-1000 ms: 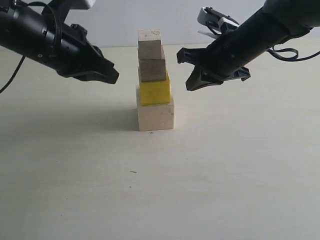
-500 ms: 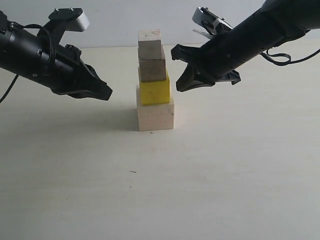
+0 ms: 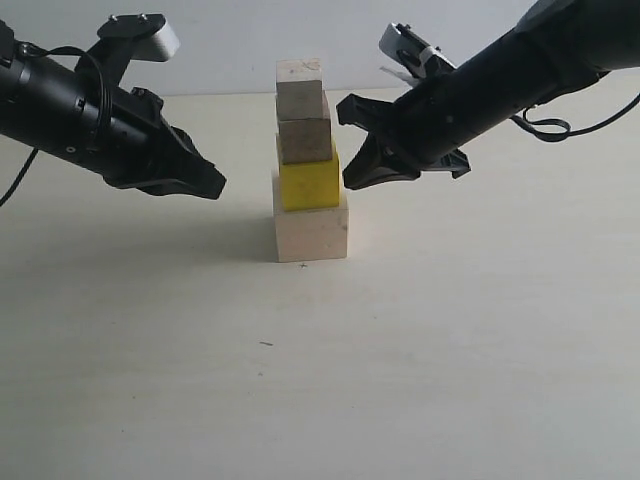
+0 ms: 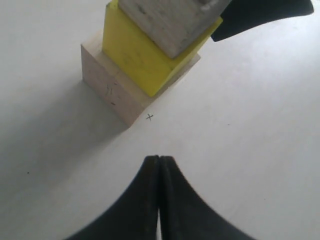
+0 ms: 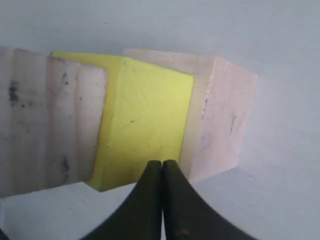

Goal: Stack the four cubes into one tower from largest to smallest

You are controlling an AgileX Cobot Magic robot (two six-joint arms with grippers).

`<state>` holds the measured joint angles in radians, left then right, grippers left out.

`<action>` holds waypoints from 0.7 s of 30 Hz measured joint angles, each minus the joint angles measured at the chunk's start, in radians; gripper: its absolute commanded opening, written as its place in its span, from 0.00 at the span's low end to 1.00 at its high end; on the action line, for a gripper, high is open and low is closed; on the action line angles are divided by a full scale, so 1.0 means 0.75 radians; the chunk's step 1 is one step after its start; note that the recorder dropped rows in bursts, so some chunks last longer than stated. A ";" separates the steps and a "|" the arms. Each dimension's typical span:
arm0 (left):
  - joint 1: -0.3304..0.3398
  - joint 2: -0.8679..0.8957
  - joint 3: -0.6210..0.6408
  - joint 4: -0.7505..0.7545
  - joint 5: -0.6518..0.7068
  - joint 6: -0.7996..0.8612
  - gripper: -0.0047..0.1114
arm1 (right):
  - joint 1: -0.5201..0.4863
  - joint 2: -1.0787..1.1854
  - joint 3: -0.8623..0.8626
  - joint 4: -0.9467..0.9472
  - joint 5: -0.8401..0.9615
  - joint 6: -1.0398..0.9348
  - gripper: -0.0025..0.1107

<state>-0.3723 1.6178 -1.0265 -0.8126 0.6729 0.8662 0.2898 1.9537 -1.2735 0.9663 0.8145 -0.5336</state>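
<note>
Fingers of the left gripper (image 3: 216, 185) are pressed together on nothing. It hangs above the desk (image 3: 150, 380), clear of the tower (image 3: 306, 160) on its left side, at about the height of the yellow cube (image 3: 309, 185). The tower stands midway between the desk's left and right edges, nearer the far edge than the near one, with a small pencilled cross (image 3: 302, 266) just in front of its base. From the bottom it runs large pale cube (image 3: 311, 235), yellow cube, brownish cube (image 3: 305, 140), smallest pale cube (image 3: 299, 92), so to my eye the order is right and the stacking looks finished. The upper cubes are not centred, though; each sits toward the left side of the one beneath. The right gripper (image 3: 349, 181) also has its fingers squeezed together and empty, and their tip is just beside the yellow cube's right face; I cannot tell whether it touches. That is where trouble could come from. Any drift leftward, or a swing of the wrist when that arm pulls away, would shove the yellow cube toward the side with least margin, and the two cubes riding on it could slide off or topple. The left arm looks the lesser risk.
</note>
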 measured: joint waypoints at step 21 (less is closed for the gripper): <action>0.000 0.000 0.000 -0.005 -0.002 0.020 0.04 | 0.000 0.009 0.000 0.051 0.028 -0.050 0.02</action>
<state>-0.3723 1.6178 -1.0265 -0.8165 0.6713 0.8816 0.2898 1.9605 -1.2735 1.0049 0.8355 -0.5708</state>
